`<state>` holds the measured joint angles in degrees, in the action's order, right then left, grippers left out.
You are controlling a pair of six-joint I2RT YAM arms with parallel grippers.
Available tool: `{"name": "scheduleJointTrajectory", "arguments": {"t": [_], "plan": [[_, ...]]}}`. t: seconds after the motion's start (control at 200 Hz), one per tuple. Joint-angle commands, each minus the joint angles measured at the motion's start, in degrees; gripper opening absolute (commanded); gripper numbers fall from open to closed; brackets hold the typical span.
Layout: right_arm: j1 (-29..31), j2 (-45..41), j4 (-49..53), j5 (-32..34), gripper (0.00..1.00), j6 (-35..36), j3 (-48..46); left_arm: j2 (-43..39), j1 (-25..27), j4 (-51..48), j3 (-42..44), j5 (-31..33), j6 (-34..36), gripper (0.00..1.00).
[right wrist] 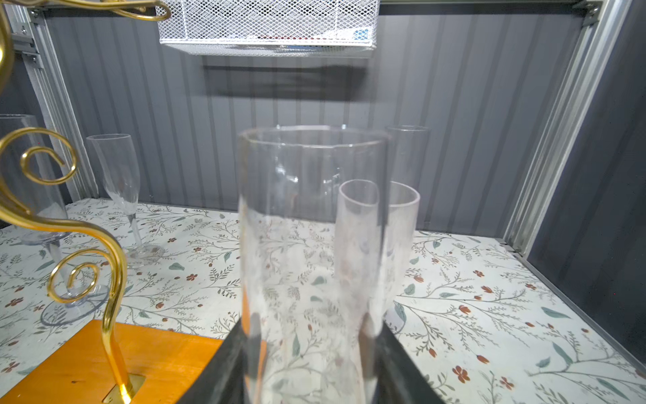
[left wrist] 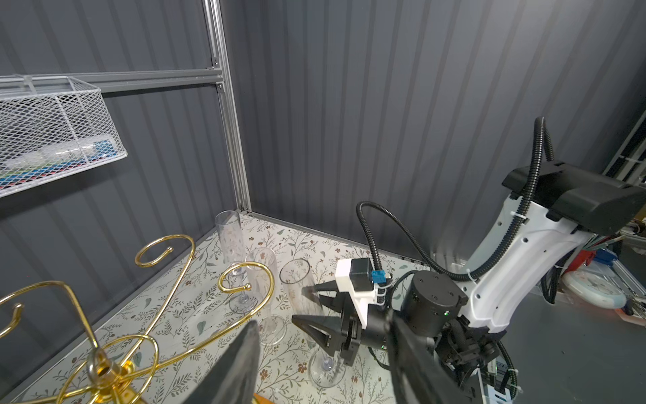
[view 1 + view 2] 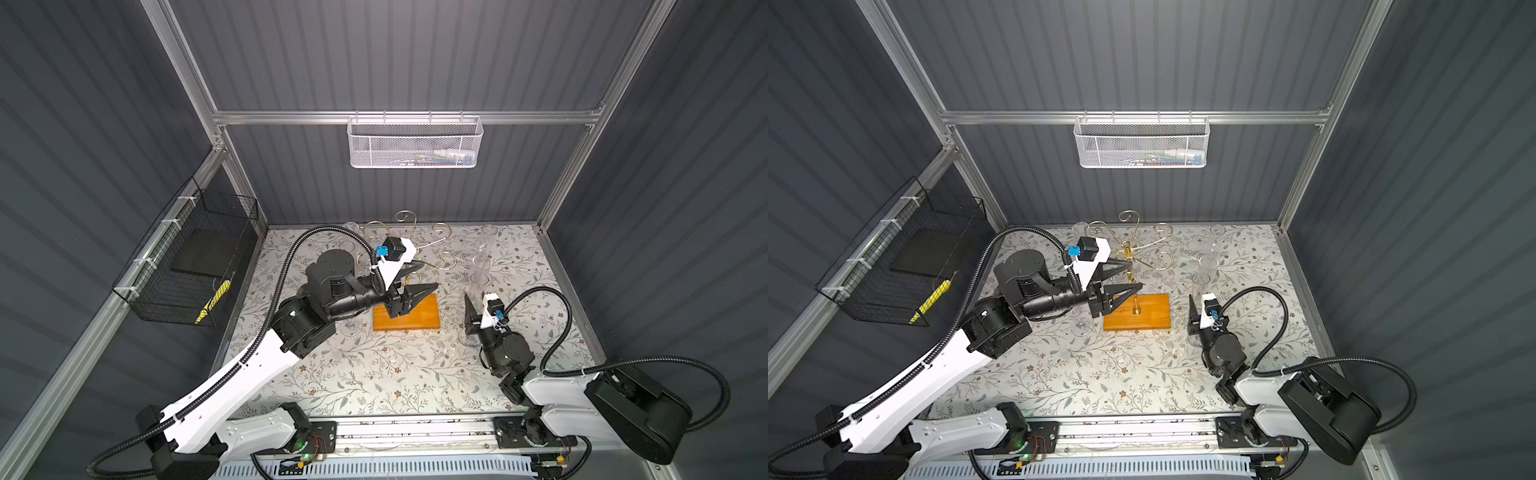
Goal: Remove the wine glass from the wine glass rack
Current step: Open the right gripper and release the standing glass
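The wine glass rack (image 3: 1126, 249) has a gold pole with curled arms and stands on an orange-brown wooden base (image 3: 415, 320); the arms that show are bare. My left gripper (image 3: 1136, 274) hovers open beside the pole, above the base, with nothing between its fingers. To the right of the base my right gripper (image 1: 311, 325) is shut on the lower bowl of a clear wine glass (image 1: 311, 227). The glass is upright. In the left wrist view its foot (image 2: 327, 367) sits at the floral table surface (image 3: 374, 374).
Two more clear glasses (image 1: 398, 210) stand just behind the held one. Others stand at the back left (image 1: 119, 175) and under the left arm (image 3: 351, 326). A white mesh basket (image 3: 415, 143) hangs on the back wall. A black wire basket (image 3: 191, 257) hangs on the left wall.
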<state>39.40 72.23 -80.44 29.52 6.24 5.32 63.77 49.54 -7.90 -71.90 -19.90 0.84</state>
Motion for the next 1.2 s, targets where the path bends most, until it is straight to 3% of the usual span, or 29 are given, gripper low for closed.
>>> {"name": "scheduleJointTrajectory", "arguments": {"t": [0.0, 0.5, 1.196], "plan": [[-1.52, 0.41, -4.16, -1.46, 0.36, 0.2, 1.69, 0.77, 0.21, 1.08, 0.47, 0.37, -0.84, 0.59], [-6.11, 7.78, -4.19, -5.67, 0.36, -3.39, 4.61, 3.22, 0.21, 1.92, 0.18, 0.36, -1.1, 0.59], [-6.11, 6.41, -4.13, -5.95, 0.45, -2.98, 1.89, 3.13, 0.18, 3.02, 0.52, -1.11, -1.27, 0.59]]}}
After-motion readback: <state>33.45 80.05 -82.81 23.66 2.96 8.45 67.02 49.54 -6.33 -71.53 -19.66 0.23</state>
